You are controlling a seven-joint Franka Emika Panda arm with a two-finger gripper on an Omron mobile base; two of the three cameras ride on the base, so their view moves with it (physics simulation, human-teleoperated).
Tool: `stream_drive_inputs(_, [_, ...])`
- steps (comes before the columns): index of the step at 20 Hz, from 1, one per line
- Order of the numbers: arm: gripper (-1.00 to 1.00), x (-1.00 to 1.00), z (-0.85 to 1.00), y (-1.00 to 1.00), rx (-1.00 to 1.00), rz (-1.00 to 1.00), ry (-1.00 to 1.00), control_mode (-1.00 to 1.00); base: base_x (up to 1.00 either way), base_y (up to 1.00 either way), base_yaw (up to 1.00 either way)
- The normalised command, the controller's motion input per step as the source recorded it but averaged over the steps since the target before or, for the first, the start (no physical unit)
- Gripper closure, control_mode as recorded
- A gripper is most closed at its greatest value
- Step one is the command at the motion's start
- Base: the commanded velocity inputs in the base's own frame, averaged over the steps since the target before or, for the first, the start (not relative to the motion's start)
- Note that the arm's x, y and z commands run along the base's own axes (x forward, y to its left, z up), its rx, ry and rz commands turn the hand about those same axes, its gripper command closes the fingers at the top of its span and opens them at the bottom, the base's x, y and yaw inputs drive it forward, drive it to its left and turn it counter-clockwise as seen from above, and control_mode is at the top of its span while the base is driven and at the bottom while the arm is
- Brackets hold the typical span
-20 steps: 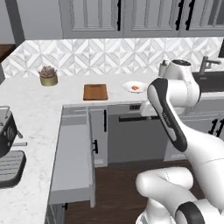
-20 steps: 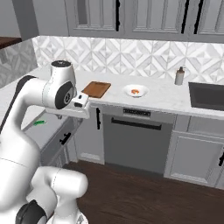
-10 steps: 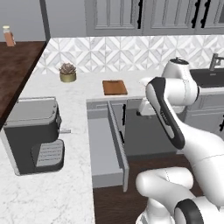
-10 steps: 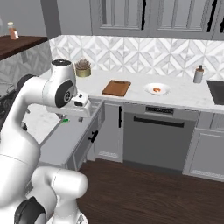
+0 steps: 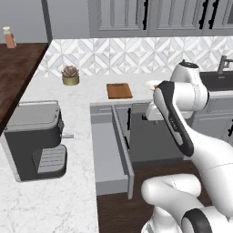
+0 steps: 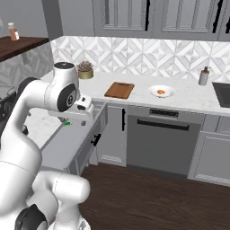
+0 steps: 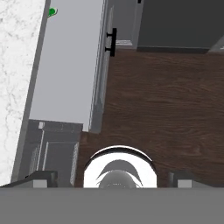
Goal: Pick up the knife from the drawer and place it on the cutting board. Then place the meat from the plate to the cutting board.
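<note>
End effector: the end effector (image 6: 85,107) hangs above the floor outside the open drawer (image 6: 67,143), next to its front panel; its fingertips sit far apart at the bottom of the hand view, spread, with nothing between them.
Drawer: pulled well out from under the table (image 6: 188,99), its grey floor bare but for one thing.
Knife: the knife (image 7: 52,12) shows as a green handle at the drawer's back corner, against the wall nearest the table; the blade cannot be made out.
Cutting board: the cutting board (image 6: 119,90) lies flat on the table beyond the drawer.
Plate: the plate (image 6: 161,91) stands on the table, near the cutting board, apart from it.
Meat: the meat (image 6: 161,91) sits on the plate's middle.
Plant: a potted plant (image 5: 70,75) stands on the table, beyond the drawer's far side.
</note>
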Motion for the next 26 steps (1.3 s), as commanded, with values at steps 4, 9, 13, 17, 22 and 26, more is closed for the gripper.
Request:
stream_drive_inputs(4, [-1.00,0.07,-0.06,0.00,-0.01,0.00,0.00,-1.00,0.00,0.00,0.00])
stream_drive_inputs(9, [-1.00,0.85,-0.55,0.19,-0.03,0.00,0.02,-1.00,0.00,0.00,0.00])
stream_drive_inputs(13, [-1.00,0.84,-0.90,0.69,0.00,0.03,0.14,-1.00,0.00,0.00,0.00])
stream_drive_inputs(17, [-1.00,0.66,-0.90,0.35,0.00,0.10,0.08,-1.00,0.00,0.00,0.00])
stream_drive_inputs(22, [-1.00,0.49,-0.69,0.01,-0.07,0.03,0.02,-1.00,0.00,0.00,0.00])
stream_drive_inputs(26, [-1.00,0.31,-0.59,0.02,-0.01,0.00,0.00,-1.00,0.00,0.00,0.00])
